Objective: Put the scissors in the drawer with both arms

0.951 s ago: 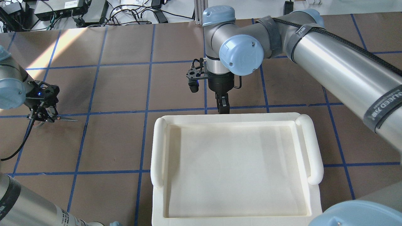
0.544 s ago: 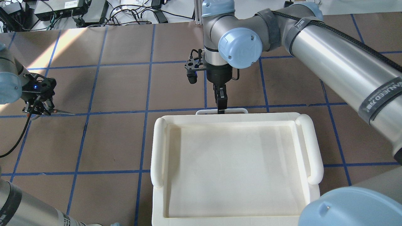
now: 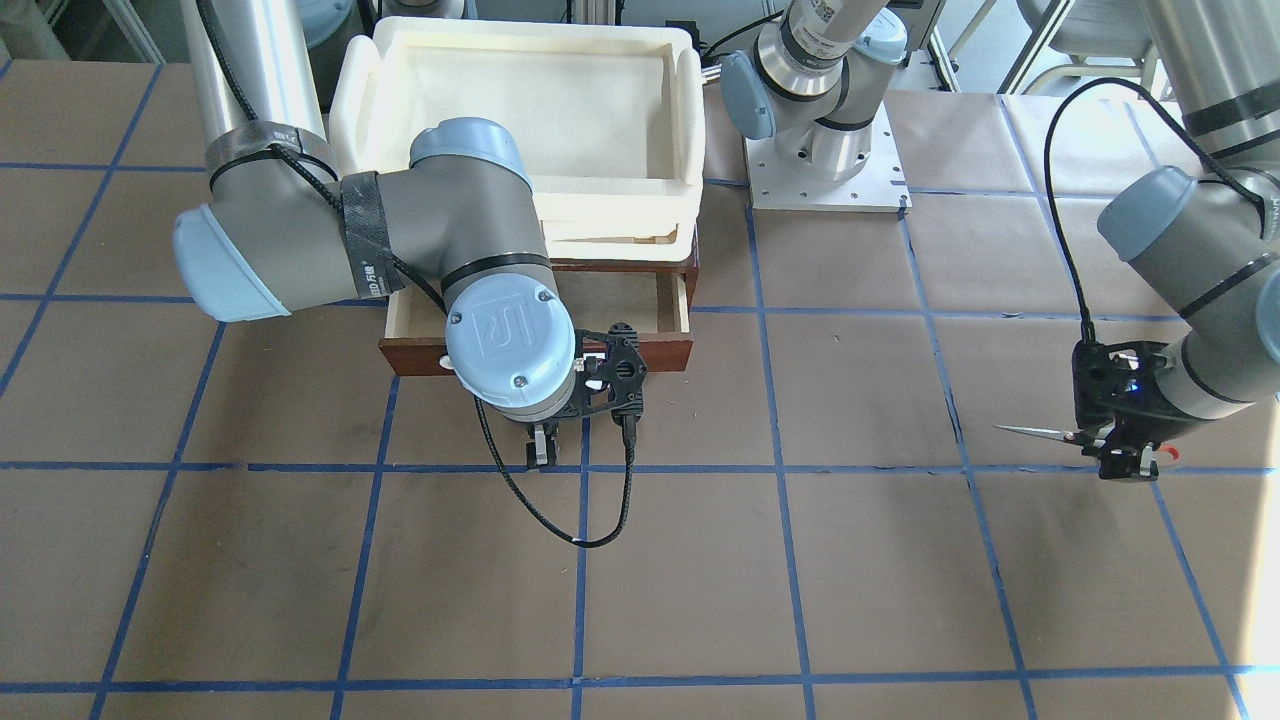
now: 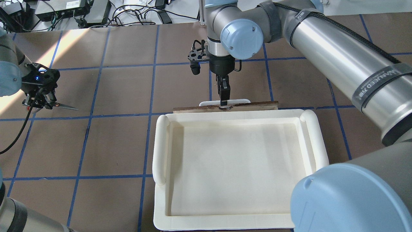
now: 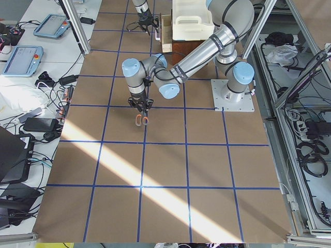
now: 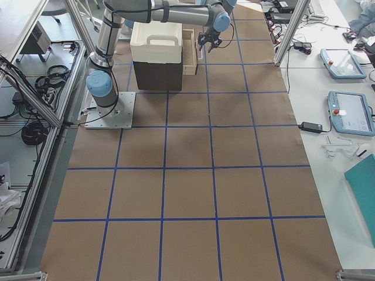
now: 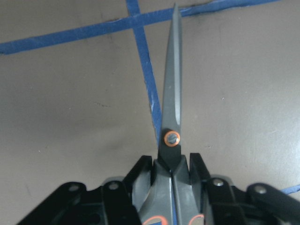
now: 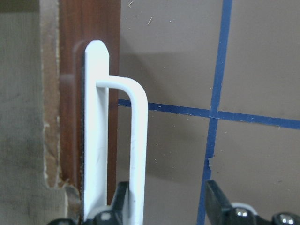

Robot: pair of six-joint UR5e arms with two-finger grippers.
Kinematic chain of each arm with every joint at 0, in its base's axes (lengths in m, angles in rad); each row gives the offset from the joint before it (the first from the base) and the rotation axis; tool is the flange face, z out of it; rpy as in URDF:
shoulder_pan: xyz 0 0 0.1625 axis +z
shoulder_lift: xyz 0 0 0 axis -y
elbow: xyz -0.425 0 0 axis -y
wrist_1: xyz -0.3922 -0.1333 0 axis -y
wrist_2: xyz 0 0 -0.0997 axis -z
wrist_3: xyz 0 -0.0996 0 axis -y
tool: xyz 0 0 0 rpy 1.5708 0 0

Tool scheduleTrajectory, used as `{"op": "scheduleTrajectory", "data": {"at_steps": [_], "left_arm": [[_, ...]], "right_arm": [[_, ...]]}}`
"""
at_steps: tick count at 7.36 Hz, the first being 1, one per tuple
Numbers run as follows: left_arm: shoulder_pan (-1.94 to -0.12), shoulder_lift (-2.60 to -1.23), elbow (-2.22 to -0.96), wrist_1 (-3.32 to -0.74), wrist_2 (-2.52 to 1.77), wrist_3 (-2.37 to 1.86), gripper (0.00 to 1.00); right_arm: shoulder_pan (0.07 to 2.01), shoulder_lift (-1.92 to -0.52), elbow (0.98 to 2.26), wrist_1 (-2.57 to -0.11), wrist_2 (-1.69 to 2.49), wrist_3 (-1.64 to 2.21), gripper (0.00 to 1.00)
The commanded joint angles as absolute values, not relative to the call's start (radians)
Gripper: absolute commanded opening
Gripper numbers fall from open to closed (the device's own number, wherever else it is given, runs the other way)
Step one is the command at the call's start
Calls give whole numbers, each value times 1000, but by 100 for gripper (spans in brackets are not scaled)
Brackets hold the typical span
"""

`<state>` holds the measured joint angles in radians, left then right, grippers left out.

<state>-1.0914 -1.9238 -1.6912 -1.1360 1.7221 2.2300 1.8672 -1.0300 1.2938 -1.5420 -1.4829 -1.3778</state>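
My left gripper (image 4: 40, 101) is shut on the scissors (image 4: 66, 107) near the pivot and holds them above the table at the far left, blades level and pointing right. The left wrist view shows the closed silver blades (image 7: 172, 108) sticking out between the fingers (image 7: 199, 171). My right gripper (image 4: 224, 102) is at the white bar handle (image 4: 239, 101) of the dark brown drawer (image 4: 257, 105). In the right wrist view its jaws stand apart around the handle (image 8: 136, 140), with one finger (image 8: 121, 201) behind the bar. The front view shows the drawer (image 3: 670, 352) partly pulled out, pale inside.
A white foam tray (image 4: 161, 145) sits on top of the cabinet that holds the drawer and covers most of it from above. The brown table has blue tape lines. Cables and electronics (image 4: 64, 9) lie beyond the far edge.
The right gripper moved away from the robot with the handle, and the drawer front slid out from under the tray. The left gripper with the scissors drifted up in the view.
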Motion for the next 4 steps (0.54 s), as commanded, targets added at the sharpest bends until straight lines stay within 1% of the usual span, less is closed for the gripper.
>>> {"op": "scheduleTrajectory", "data": {"at_steps": [1, 2, 3, 4], "left_arm": [[-1129, -1887, -1664, -1219, 1713, 2197, 0], [-1144, -1873, -1663, -1253, 1707, 2168, 0], [-1155, -1855, -1661, -1288, 1677, 2131, 0], [-1182, -1833, -1655, -1311, 1675, 2096, 0]], "right_arm": [[1859, -1006, 1275, -1589, -1485, -1382, 62], [1856, -1000, 1275, -1621, -1499, -1384, 62], [1852, -990, 1275, -1652, -1500, -1384, 65], [1852, -980, 1273, -1675, -1500, -1384, 66]]}}
